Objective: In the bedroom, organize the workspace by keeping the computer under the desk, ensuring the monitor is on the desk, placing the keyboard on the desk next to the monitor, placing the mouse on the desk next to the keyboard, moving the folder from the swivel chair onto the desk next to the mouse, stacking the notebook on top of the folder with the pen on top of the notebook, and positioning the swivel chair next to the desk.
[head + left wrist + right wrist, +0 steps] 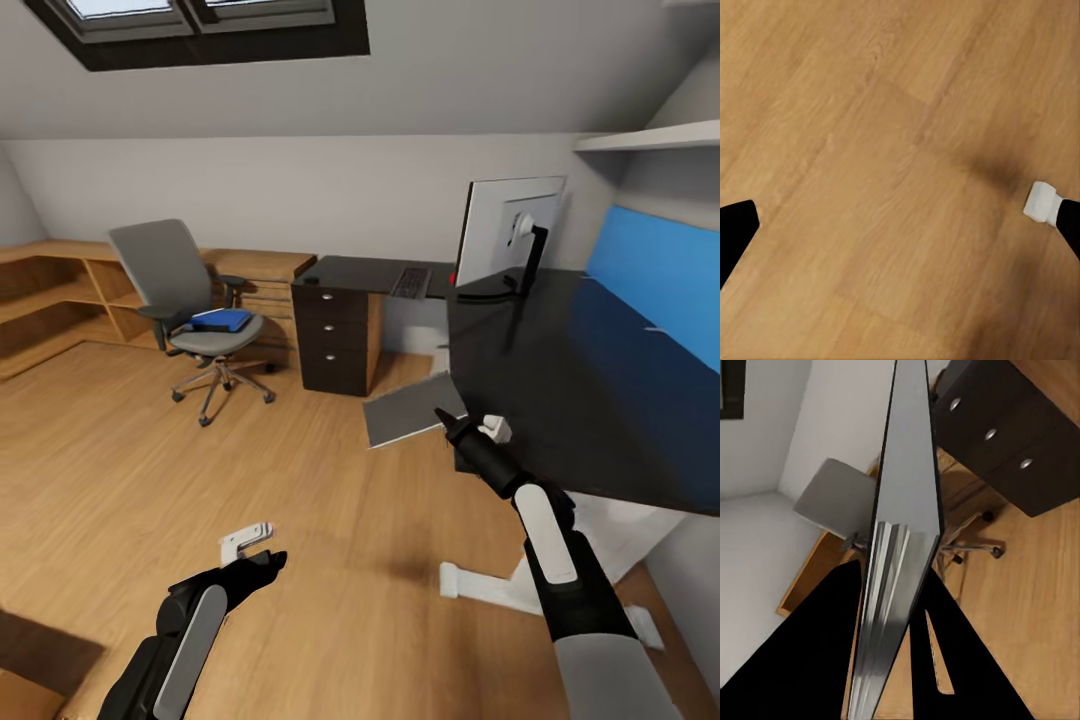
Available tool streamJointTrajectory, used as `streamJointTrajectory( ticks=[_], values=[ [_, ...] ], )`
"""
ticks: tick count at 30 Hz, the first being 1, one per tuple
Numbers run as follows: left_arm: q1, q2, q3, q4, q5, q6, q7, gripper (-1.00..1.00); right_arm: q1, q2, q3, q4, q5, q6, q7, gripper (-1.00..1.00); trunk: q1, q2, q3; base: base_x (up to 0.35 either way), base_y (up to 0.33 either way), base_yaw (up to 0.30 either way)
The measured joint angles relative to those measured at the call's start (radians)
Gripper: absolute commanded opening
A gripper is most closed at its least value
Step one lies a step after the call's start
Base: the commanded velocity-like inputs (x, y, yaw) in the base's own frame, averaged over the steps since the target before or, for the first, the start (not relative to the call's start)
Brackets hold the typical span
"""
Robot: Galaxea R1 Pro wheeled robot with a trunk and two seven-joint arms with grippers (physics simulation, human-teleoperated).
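right end effector (452, 420): clamped on a flat grey slab's edge, holding it off the floor beside the tabletop (560, 380)
left end effector (262, 545): fingers spread wide, nothing in them

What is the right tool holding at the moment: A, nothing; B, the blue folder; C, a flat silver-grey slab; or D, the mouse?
C: the right tool is shut on the flat silver-grey slab, held off the floor beside the desk; the right wrist view shows the slab's edge between its fingers.
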Motion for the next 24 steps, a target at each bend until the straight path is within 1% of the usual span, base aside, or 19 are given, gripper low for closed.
streamJointTrajectory(
  ticks=[3, 4, 6, 10, 14, 18, 24],
  values=[
    [0.0, 0.0, 0.0, 0.0, 0.0, 0.0, 0.0, 1.0, 0.004, 0.005, 0.008, -0.001, 0.009, -0.002, 0.001, -1.0, 0.0, 0.0, 0.0, 0.231, 0.214, 0.231],
    [0.0, 0.0, 0.0, 0.0, 0.0, 0.0, 0.0, 1.0, 0.006, 0.005, 0.031, -0.002, 0.012, -0.001, 0.003, -1.0, 0.0, 0.0, 0.0, 0.234, 0.22, 0.108],
    [0.0, 0.0, 0.0, 0.0, 0.0, 0.0, 0.0, 1.0, 0.006, 0.005, 0.04, -0.002, 0.014, 0.0, 0.004, -1.0, 0.0, 0.0, 0.0, 0.235, 0.22, 0.062],
    [0.0, 0.0, 0.0, 0.0, 0.0, 0.0, 0.0, 1.0, 0.007, 0.004, 0.046, -0.001, 0.014, 0.0, 0.009, -1.0, 0.0, 0.0, 0.0, 0.235, 0.221, 0.026],
    [0.0, 0.0, 0.0, 0.0, 0.0, 0.0, 0.001, 1.0, 0.007, 0.002, 0.047, 0.001, 0.012, -0.003, 0.045, -1.0, 0.0, 0.0, 0.0, 0.235, 0.221, 0.003],
    [0.0, 0.0, 0.0, 0.0, 0.0, 0.0, 0.001, 1.0, 0.007, 0.001, 0.047, 0.003, 0.011, -0.003, 0.061, -1.0, 0.0, 0.0, 0.0, 0.235, 0.221, 0.001],
    [0.0, 0.0, 0.001, 0.0, -0.001, 0.0, 0.001, 1.0, 0.007, 0.001, 0.047, 0.004, 0.01, -0.003, 0.063, -1.0, 0.0, 0.0, 0.0, 0.235, 0.222, 0.0]
  ],
)
